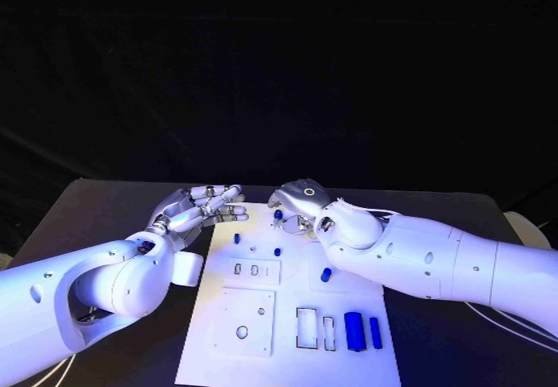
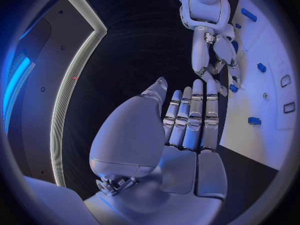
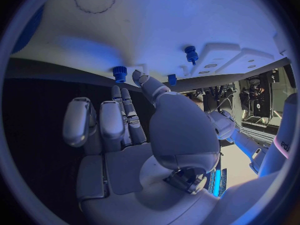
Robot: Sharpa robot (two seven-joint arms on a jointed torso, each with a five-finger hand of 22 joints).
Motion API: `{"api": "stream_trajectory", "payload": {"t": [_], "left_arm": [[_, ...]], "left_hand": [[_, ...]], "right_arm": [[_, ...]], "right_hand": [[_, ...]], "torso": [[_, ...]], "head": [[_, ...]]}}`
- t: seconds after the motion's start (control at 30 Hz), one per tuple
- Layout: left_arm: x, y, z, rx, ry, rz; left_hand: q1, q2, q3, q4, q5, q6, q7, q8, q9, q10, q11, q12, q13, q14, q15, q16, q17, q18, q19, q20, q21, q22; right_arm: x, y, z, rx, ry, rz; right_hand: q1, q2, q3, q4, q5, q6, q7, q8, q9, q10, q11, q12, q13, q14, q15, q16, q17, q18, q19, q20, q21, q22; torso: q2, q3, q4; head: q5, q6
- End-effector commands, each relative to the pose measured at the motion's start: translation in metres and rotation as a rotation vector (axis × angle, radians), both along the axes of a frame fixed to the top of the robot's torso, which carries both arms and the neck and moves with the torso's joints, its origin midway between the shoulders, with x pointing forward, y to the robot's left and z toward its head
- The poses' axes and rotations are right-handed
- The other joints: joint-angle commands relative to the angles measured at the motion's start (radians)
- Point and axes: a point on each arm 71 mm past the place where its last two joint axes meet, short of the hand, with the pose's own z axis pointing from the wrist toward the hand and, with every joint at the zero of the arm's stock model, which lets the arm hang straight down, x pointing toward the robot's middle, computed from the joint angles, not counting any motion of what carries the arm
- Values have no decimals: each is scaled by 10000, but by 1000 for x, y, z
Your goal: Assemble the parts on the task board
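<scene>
Head view first: white task board (image 1: 291, 322) flat on the black table (image 1: 105, 210), stretching toward the near edge. Left hand (image 1: 200, 208) hovering just off the board's far left corner, palm inward, fingers stretched out side by side, holding nothing. Right hand (image 1: 297, 208) over the board's far end, fingers curled downward near a small blue peg (image 1: 279, 215). Whether pinching that peg or only touching beside it: cannot tell from here. More blue parts scattered on the board: a small one (image 1: 237, 239) near the left edge, another (image 1: 276, 251) mid-board, an oblong one (image 1: 326, 275) just by the right forearm, and two long blue bars (image 1: 355, 331) lying side by side at the near right, next to outlined empty recesses (image 1: 307, 328).

Over to the left wrist view: left hand (image 2: 187, 120) flat and open, fingers straight and close together, thumb apart, nothing in the palm. Beyond it the right hand (image 2: 215, 60) reaching down onto the board (image 2: 262, 130), fingertips at a blue part (image 2: 233, 88).

Right wrist view now: right hand (image 3: 125, 125) with fingers extended toward the board's edge (image 3: 187, 45), thumb raised. Blue peg (image 3: 119, 73) just past the fingertips, two more (image 3: 191, 53) farther along. Nothing visibly clasped here, fingers fairly narrow.
</scene>
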Motion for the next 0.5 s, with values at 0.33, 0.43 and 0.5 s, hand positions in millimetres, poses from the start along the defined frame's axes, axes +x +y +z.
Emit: {"api": "stream_trajectory", "payload": {"t": [0.33, 0.43, 0.5], "left_arm": [[3, 4, 0, 3, -105, -65], [6, 6, -1, 19, -102, -25], [7, 7, -1, 24, -105, -7]], "left_hand": [[32, 64, 20, -66, -23, -4, 61, -58, -15, -22, 30, -46, -12, -43, 46, -57, 11, 106, -86, -2, 38, -15], [42, 70, 27, -75, -22, 1, 52, -60, -14, -18, 27, -49, -11, -43, 46, -61, 12, 106, -90, -1, 38, -15], [61, 84, 44, -93, -22, 21, 21, -62, -9, 4, 13, -58, -8, -45, 42, -74, 13, 108, -98, 2, 41, -17]], "right_arm": [[-20, -54, 37, 1438, -23, -346], [-23, -80, 44, 1690, 658, -934], [-24, -95, 44, 1719, 1236, -1384]], "right_hand": [[-57, -128, -350, 548, 802, 210, -35, 27, 68, 703, -131, 586, 86, -3, -52, -114, -110, 119, -5, -83, -168, -19], [-72, -288, -480, 635, 655, 275, -236, 33, 90, 2680, -554, 1729, 643, 46, -333, -10, 49, 118, 43, -247, -149, 45], [-126, -634, -999, 701, 587, 516, -397, 208, 176, 4161, -779, 5703, 4373, 258, -568, 584, 994, 64, 164, -496, -40, 221]], "torso": [[-120, 40, -128], [-210, 39, -181], [-253, 38, -212]], "head": [[43, 10], [-36, -32], [-111, -14]]}}
